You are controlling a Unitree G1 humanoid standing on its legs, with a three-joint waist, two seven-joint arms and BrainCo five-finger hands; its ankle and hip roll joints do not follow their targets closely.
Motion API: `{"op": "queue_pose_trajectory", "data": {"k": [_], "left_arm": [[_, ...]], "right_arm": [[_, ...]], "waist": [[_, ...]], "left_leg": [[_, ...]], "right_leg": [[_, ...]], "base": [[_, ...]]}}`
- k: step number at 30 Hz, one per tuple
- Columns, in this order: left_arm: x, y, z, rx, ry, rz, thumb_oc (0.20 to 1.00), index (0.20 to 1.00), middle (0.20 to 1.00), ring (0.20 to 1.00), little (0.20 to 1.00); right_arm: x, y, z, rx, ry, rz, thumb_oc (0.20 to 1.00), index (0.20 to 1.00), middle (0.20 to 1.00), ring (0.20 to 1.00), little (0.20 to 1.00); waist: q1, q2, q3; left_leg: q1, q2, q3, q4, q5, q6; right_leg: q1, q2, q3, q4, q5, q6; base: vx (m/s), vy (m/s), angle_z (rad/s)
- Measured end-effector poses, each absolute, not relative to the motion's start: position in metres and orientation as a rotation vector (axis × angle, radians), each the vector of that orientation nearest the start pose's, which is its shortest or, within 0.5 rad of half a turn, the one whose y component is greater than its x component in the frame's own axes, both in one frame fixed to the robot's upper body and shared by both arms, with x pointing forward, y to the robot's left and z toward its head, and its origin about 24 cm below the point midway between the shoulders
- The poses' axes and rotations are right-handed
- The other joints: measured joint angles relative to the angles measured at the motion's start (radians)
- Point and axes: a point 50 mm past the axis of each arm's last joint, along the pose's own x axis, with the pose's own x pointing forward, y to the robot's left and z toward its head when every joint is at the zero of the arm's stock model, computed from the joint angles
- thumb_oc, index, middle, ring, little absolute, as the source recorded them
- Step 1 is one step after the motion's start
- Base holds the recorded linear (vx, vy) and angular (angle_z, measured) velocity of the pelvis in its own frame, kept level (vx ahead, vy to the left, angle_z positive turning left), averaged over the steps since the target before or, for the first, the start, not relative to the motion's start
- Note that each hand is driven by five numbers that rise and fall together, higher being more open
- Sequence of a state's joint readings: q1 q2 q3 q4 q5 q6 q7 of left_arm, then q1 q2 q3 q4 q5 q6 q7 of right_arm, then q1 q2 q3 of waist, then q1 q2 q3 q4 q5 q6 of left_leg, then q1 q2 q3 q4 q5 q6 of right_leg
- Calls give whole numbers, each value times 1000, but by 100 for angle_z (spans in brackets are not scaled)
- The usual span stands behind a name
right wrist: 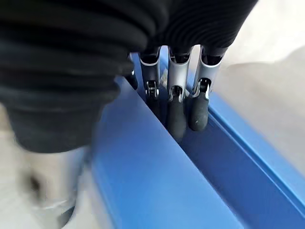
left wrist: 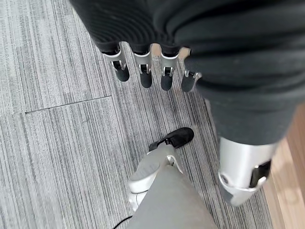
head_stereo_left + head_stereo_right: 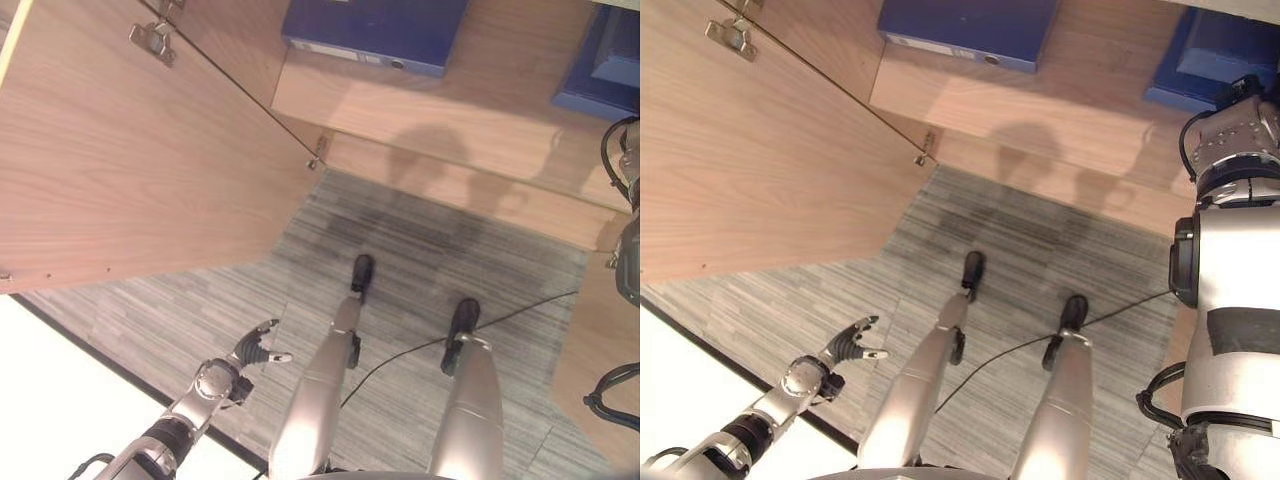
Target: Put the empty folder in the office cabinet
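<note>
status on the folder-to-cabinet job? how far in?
Done: the cabinet door stands open, and one blue folder already lies on the shelf. In hand: the right hand has its fingers reaching into a second blue folder at the shelf. They are open, not gripping it. Still to do: pulling the right hand back. The left hand hangs open over the carpet.

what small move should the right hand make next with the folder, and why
Probably ease the folder further onto the shelf, then pull back. The right hand has its open fingers at the folder's edge, and it already sits up at the shelf, right of another folder lying there. The door stands open; the left hand hangs open, idle.
</note>
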State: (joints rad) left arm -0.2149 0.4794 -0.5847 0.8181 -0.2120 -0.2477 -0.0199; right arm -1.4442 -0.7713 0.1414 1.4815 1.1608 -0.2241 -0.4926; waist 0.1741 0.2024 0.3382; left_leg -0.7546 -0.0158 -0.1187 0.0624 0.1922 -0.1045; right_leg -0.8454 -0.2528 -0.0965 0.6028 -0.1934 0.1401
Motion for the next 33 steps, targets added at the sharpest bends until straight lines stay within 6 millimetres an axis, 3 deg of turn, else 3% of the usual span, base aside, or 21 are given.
{"op": "queue_pose_trajectory", "data": {"k": [6,10,15,20,23,30,32,33], "left_arm": [[225,208,-78,465,521,-323,1000,1000,1000,1000,1000],[229,205,-77,401,501,-278,1000,1000,1000,1000,1000],[220,220,-83,396,538,-228,1000,1000,1000,1000,1000],[206,228,-92,386,590,-196,1000,1000,1000,1000,1000],[198,230,-98,386,625,-186,1000,1000,1000,1000,1000],[199,230,-98,384,623,-184,1000,1000,1000,1000,1000],[199,230,-98,385,622,-187,1000,1000,1000,1000,1000],[198,229,-98,386,625,-190,1000,1000,1000,1000,1000]], "right_arm": [[374,-342,247,763,-392,-825,1000,1000,1000,1000,1000],[373,-319,210,890,-501,-657,1000,1000,1000,1000,1000],[367,-308,169,927,-466,-631,1000,1000,1000,1000,1000],[365,-293,152,951,-444,-583,1000,1000,1000,1000,1000],[365,-277,137,980,-411,-560,1000,1000,1000,1000,1000],[364,-272,126,992,-384,-571,1000,1000,1000,1000,1000],[364,-271,114,985,-339,-596,1000,1000,1000,1000,1000],[362,-271,99,982,-277,-634,1000,1000,1000,1000,1000]], "waist": [[-48,-1,0],[-72,-10,5],[-83,-37,13],[-92,-55,18],[-112,-83,29],[-114,-97,29],[-112,-103,28],[-110,-105,28]], "left_leg": [[64,3,-2,-50,71,31],[108,16,-1,-81,74,30],[175,34,-4,-109,72,29],[186,39,1,-110,71,29],[208,40,4,-110,69,30],[220,43,11,-107,64,32],[231,44,12,-106,63,33],[245,43,10,-106,60,36]], "right_leg": [[40,4,-2,0,20,-15],[91,20,-17,-37,24,-14],[169,31,-31,-91,29,-8],[182,37,-28,-104,35,-3],[203,37,-26,-108,37,-6],[223,39,-26,-128,50,1],[236,39,-27,-131,50,1],[256,40,-29,-138,50,1]], "base": [[-11,39,-1],[1,20,-4],[6,22,-2],[21,20,-6],[1,29,-3],[7,15,-4],[16,-2,1],[0,0,0]]}}
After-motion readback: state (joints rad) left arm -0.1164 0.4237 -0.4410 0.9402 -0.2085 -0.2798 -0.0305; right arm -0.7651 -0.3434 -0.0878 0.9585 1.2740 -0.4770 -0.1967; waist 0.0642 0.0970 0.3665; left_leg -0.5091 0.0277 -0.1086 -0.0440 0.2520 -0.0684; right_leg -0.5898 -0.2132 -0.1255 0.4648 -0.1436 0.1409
